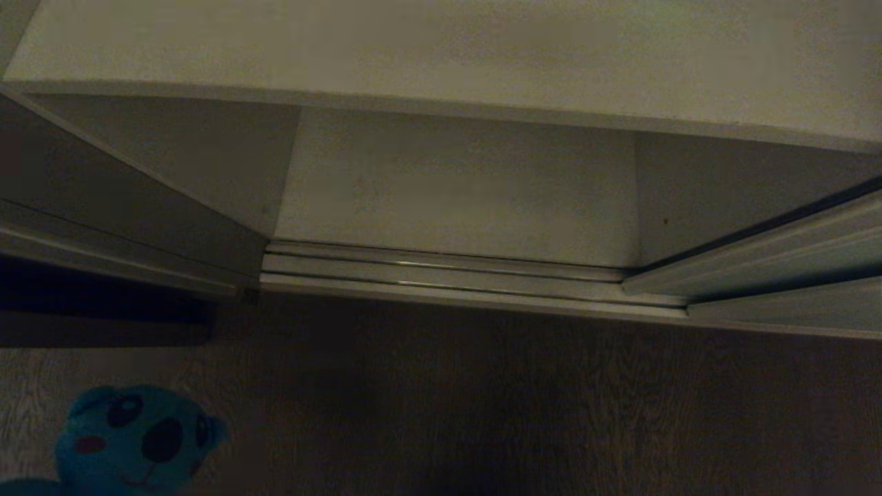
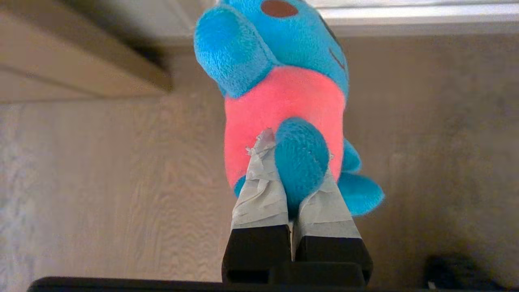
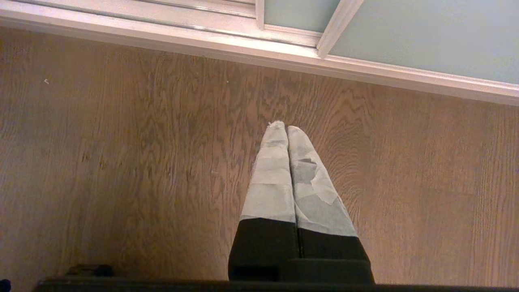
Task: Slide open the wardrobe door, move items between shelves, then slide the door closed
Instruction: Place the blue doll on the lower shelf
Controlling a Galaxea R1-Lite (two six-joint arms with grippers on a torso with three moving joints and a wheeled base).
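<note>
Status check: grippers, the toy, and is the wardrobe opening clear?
Left gripper shut on teal-blue bear, over wood floor. Right gripper shut, empty. Sliding wardrobe door pushed right; nothing visible blocking bottom shelf.

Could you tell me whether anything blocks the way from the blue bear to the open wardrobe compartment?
Nothing visible does. The left pincer holds the blue bear over the wooden floor, and the compartment beyond the door track stands open.
</note>
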